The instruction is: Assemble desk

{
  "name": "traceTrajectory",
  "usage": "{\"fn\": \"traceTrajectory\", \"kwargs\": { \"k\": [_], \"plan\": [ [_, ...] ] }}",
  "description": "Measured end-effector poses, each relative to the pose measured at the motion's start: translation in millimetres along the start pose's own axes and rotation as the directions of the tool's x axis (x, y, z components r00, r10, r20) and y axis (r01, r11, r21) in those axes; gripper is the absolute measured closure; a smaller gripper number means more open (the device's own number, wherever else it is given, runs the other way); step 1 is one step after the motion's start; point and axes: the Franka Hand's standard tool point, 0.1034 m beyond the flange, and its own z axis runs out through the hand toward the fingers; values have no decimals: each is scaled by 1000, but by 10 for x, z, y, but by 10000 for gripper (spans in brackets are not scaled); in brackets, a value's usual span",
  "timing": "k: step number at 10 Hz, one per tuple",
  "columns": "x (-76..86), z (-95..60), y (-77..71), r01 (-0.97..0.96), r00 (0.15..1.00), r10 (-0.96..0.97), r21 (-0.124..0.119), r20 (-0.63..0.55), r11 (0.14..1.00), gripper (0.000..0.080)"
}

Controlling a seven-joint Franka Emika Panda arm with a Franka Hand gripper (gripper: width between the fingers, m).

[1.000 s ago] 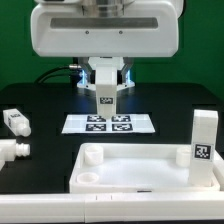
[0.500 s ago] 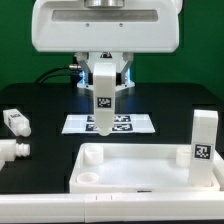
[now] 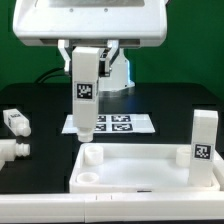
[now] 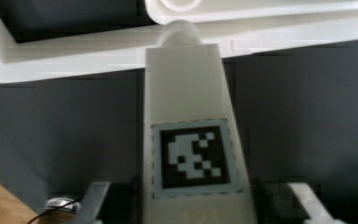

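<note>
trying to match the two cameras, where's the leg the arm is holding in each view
Exterior view: the held leg hangs upright, towards the exterior view's left of centre. Its tip is just above the back corner of the desk top.
Wrist view: the same leg runs through the centre of the picture, with its tag facing the camera.
Shared landmark: the desk top, lying just beyond the leg's tip in both.

Black table [image 3: 40, 100] sitting in front of a green backdrop [image 3: 200, 65]

The matte tabletop is stretching across the whole exterior view and giving back only a faint sheen, while the plain green backdrop is closing off the space behind it. The marker board [image 3: 140, 125] is lying flat near the table's middle. A dark cable [image 3: 48, 75] is trailing along the far edge on the exterior view's left.
</note>
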Motion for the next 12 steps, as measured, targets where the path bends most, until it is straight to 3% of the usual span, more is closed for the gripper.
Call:
{"fn": "traceTrajectory", "kwargs": {
  "k": [2, 5, 10, 12],
  "plan": [
    [-32, 23, 1, 1, 1000, -1, -2, 6, 1000, 509],
    [-25, 183, 130, -5, 1000, 6, -15, 20, 1000, 509],
    [-184, 370, -142, -28, 998, 29, -3, 47, 1000, 509],
    [-244, 468, -176, -27, 998, 27, -8, 61, 1000, 509]
  ]
}}
